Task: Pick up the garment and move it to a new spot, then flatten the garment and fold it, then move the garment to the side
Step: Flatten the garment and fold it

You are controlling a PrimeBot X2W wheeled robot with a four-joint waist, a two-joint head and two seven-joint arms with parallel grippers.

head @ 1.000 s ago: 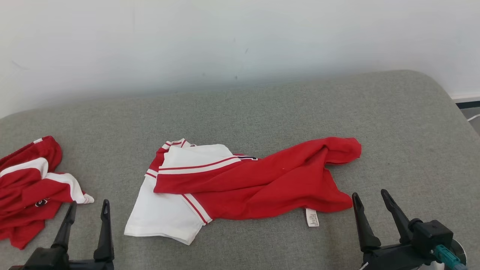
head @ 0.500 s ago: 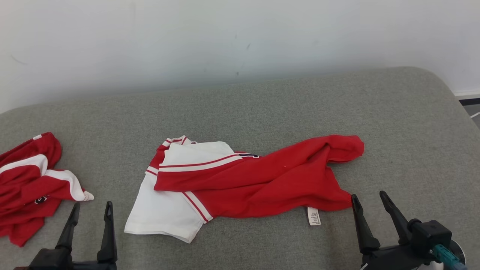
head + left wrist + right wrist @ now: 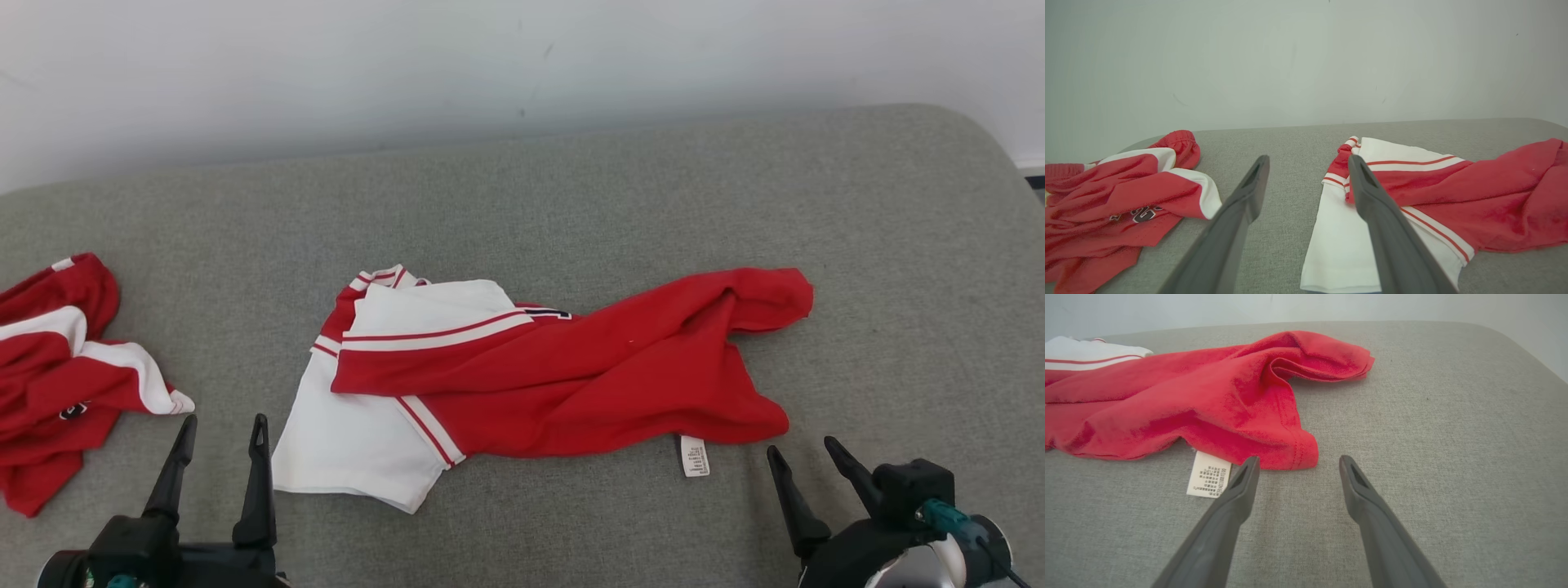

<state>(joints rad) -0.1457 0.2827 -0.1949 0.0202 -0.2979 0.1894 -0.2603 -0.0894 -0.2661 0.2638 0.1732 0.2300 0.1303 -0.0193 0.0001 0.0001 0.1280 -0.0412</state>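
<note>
we see the garment, a red and white shirt, lying crumpled near the middle of the grey padded surface and stretched out sideways. its white part with thin red stripes lies toward our left. its red body bunches out toward our right, where one red end is rolled over on itself. a small white care label pokes out from under the near red hem and lies flat on the padding. nothing grips the garment. our right end effector sits low, just on the near side of the garment's right hem corner, with its two dark fingers spread wide, empty and pointing toward that corner. in the right wrist view the label lies just beside one fingertip. our left end effector is also spread wide and empty, with its fingers pointing into the bare strip of padding beside the garment's white edge. in the left wrist view one finger crosses in front of that white edge, and we cannot tell whether it touches. a second red and white garment lies heaped at the far left, apart from the first. a pale wall rises behind the padding.
</note>
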